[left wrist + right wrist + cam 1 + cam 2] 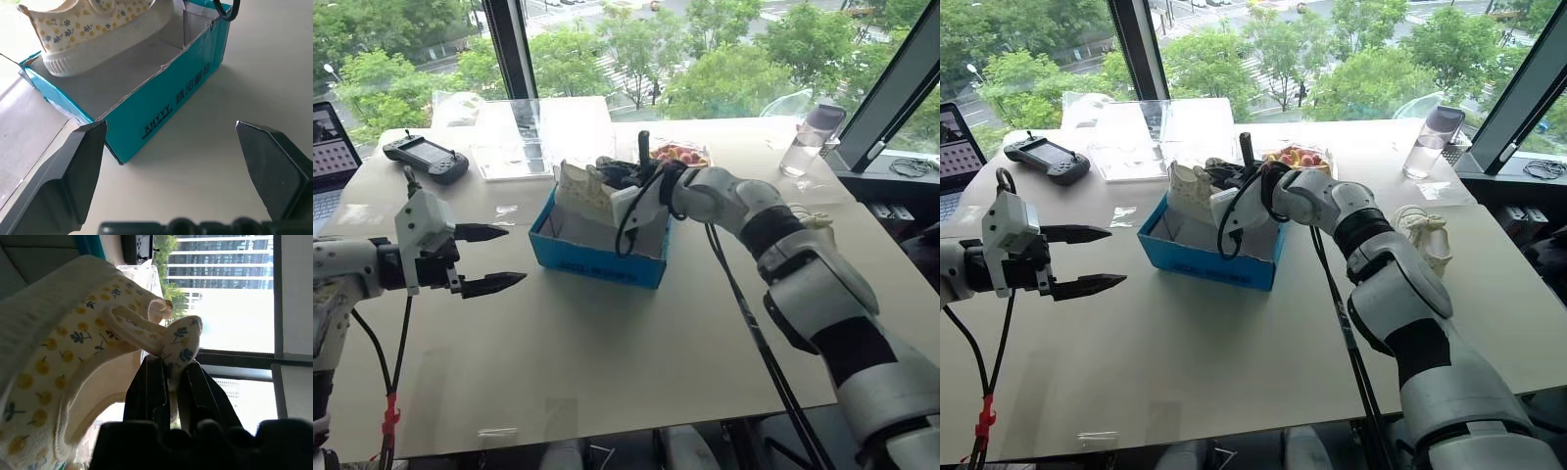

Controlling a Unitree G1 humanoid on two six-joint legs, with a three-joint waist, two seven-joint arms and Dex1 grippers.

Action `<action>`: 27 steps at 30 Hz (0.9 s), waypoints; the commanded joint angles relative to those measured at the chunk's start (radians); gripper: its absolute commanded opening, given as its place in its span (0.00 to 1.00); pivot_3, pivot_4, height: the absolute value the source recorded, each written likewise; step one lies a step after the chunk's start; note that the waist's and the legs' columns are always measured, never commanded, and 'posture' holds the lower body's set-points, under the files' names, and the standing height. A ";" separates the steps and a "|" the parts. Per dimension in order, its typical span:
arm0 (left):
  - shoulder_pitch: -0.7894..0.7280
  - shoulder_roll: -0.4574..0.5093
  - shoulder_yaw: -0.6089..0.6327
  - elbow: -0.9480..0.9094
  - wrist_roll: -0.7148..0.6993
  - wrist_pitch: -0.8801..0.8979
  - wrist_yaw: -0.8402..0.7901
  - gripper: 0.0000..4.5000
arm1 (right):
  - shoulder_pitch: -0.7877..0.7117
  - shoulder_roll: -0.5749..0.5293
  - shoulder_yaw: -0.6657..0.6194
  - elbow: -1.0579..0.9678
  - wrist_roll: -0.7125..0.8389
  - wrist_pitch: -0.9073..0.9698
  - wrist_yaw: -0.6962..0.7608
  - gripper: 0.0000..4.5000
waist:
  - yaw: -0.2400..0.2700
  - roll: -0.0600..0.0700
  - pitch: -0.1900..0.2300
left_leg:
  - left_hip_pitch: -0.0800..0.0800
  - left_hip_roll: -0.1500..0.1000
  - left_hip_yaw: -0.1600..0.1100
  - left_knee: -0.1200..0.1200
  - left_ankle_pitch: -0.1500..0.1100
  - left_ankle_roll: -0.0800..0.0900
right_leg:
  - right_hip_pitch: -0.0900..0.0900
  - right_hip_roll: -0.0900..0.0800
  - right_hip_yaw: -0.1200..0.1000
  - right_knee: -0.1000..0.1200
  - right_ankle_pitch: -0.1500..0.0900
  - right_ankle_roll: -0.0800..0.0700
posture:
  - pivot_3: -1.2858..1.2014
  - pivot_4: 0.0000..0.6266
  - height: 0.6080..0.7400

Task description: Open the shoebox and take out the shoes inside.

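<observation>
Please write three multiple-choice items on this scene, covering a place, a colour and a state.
1. Where does the cream floral-print fabric shoe sit?
A. over the open box
B. beside the laptop
C. on the floor
2. What colour is the open rectangular cardboard shoebox outside?
A. red
B. bright blue
C. green
3. How is the left gripper?
A. shut on the shoe
B. shut, empty
C. open, empty

Key: 1 A, the right gripper holds it there by a strap; 2 B, its blue side wall shows; 3 C, its fingers stand spread apart above the table.

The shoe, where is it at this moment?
In the head views the shoe hangs above the open box's left end, mid-table, pinched by the right pincer.
</observation>
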State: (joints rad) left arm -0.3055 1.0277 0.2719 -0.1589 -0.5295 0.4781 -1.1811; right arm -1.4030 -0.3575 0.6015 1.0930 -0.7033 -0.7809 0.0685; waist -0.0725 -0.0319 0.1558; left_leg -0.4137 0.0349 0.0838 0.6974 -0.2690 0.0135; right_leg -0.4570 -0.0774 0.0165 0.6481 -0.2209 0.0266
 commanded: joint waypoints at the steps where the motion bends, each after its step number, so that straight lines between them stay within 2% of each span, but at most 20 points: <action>1: -0.037 -0.003 -0.015 0.011 0.006 -0.028 -0.008 1.00 | -0.005 -0.064 -0.119 -0.120 0.108 0.055 0.074 0.01 | 0.003 0.000 0.000 | 0.000 0.000 0.000 0.000 0.000 0.000 | 0.000 0.000 0.000 0.000 0.000 0.000 | 0.52 0.24 1.00; 6: -0.082 -0.015 -0.056 0.045 0.029 -0.051 -0.004 1.00 | -0.001 -0.155 -0.219 -0.134 0.143 0.364 0.173 0.01 | 0.015 0.000 0.000 | -0.001 0.000 0.000 0.001 0.000 0.001 | 0.001 0.000 -0.001 0.000 0.000 0.000 | 0.52 0.24 1.00; 10: -0.113 -0.035 -0.081 0.059 0.028 -0.054 -0.014 1.00 | 0.029 -0.198 -0.356 -0.182 0.262 0.578 0.231 0.01 | 0.026 0.000 0.000 | -0.001 0.000 0.001 0.000 -0.001 0.002 | 0.001 0.000 -0.001 -0.001 0.000 0.000 | 0.52 0.24 1.00; 15: -0.165 -0.059 -0.127 0.107 0.052 -0.079 -0.027 1.00 | 0.172 -0.300 -0.388 -0.389 0.241 0.815 0.350 0.01 | 0.028 0.000 0.000 | -0.001 0.000 0.002 0.000 -0.001 0.002 | 0.000 0.000 0.000 -0.001 0.000 0.000 | 0.52 0.24 1.00; 21: -0.228 -0.080 -0.167 0.166 0.077 -0.111 -0.053 1.00 | 0.398 -0.358 -0.391 -0.595 0.216 0.946 0.392 0.01 | 0.026 0.000 0.000 | -0.001 -0.001 0.001 0.002 -0.003 0.006 | 0.000 0.000 0.001 -0.001 0.000 0.000 | 0.52 0.24 1.00; 27: -0.252 -0.092 -0.182 0.191 0.089 -0.127 -0.063 1.00 | 0.522 -0.343 -0.391 -0.594 0.207 0.994 0.360 0.01 | 0.025 0.000 0.000 | -0.001 -0.001 0.001 0.002 -0.003 0.006 | 0.000 0.000 0.001 -0.001 0.000 0.000 | 0.52 0.24 1.00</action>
State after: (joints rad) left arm -0.5365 0.9358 0.0817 0.0356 -0.4490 0.3724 -1.2375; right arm -0.8860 -0.6963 0.2369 0.5362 -0.4926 0.1992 0.4626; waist -0.0470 -0.0319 0.1558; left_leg -0.4148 0.0340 0.0851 0.6992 -0.2721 0.0192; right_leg -0.4564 -0.0771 0.0174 0.6471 -0.2209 0.0269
